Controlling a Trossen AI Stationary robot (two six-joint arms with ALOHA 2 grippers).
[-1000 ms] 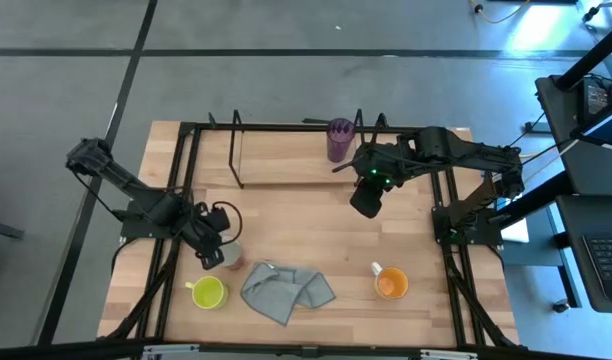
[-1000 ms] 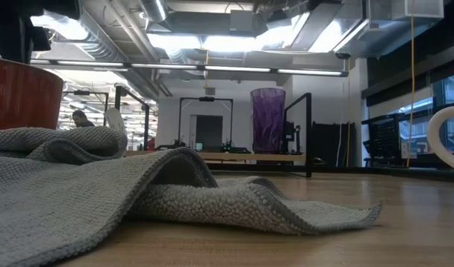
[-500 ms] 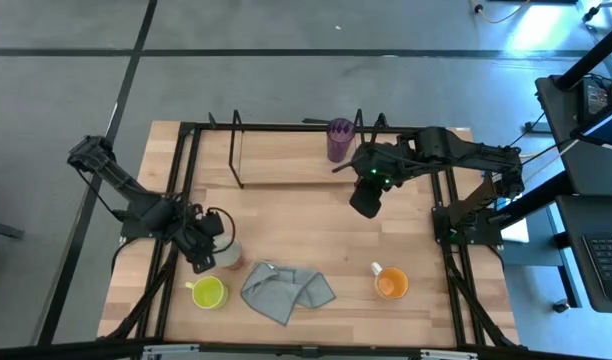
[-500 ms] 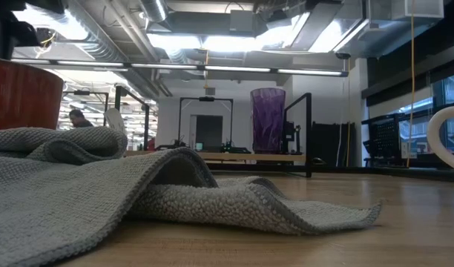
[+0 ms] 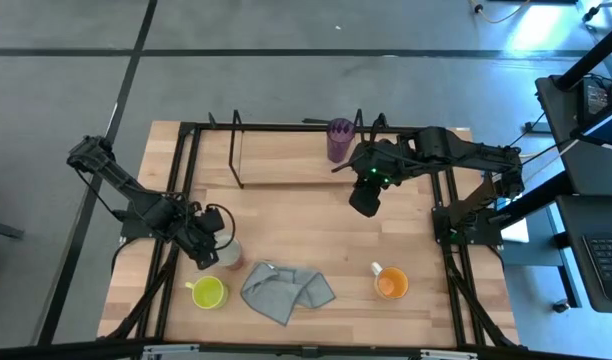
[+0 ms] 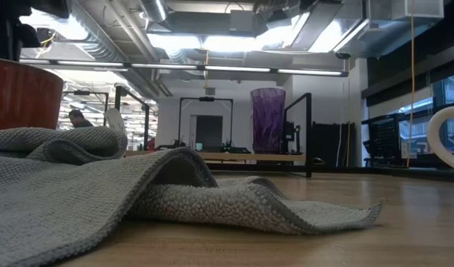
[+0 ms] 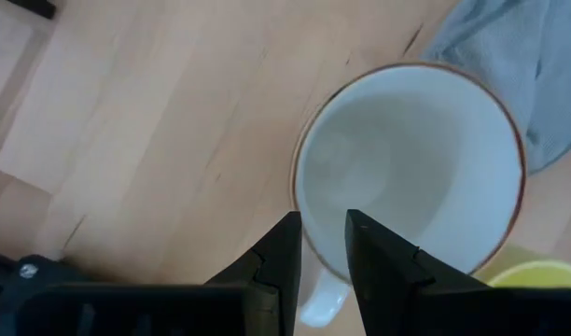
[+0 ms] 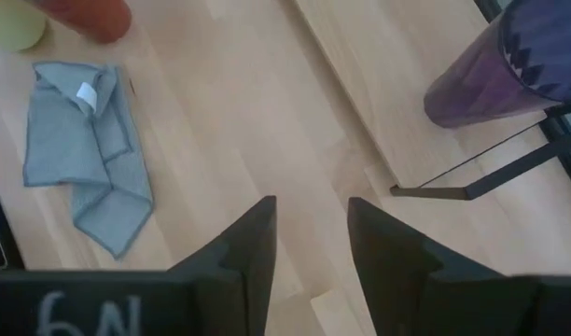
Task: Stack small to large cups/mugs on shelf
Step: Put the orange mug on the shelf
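Red mug (image 7: 411,173) sits near-left on the counter (image 5: 306,225), just beside the grey cloth (image 5: 286,291), with the left gripper (image 7: 318,245) open just above its rim. A thin rim pinch could let it tilt or slip when lifted. Right gripper (image 8: 309,247) hangs near the shelf (image 5: 286,160), jaws apart, empty; purple tumbler (image 5: 339,139) already stands there.
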